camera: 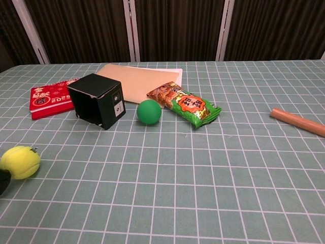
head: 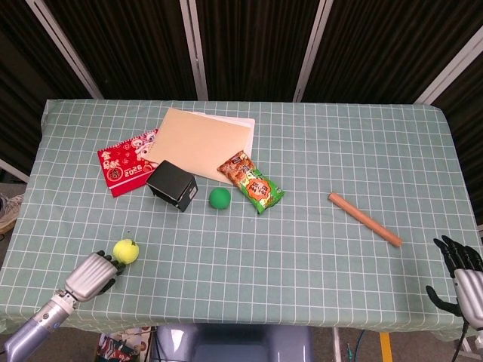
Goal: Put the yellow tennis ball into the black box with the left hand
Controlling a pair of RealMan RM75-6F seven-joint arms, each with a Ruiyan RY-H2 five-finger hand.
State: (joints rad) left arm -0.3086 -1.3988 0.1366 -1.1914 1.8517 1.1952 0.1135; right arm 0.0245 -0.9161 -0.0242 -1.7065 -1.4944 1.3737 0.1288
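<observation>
Yellow tennis ball [head: 126, 250] sits on the near left part of the surface [head: 317, 249], which has a green checked cloth on it. A big tan folder [head: 204, 139] lies flat at the far side. Left of it, and partly under it, is a red packet [head: 124, 161]. The black box [head: 172, 185] stands tilted just in front of the folder, well apart from the tennis ball. Right of the box is a small green ball [head: 219, 197], and close by that lies a green and orange snack bag [head: 252, 182]. A brown stick [head: 364, 219] lies far off on the right.

The left hand [head: 93, 274] is just beside the tennis ball, on its near left side, with dark fingertips [head: 113, 263] right at the ball; I cannot tell if it is gripping. The right hand [head: 464, 275] is at the near right edge, holding nothing, its fingers spread.
</observation>
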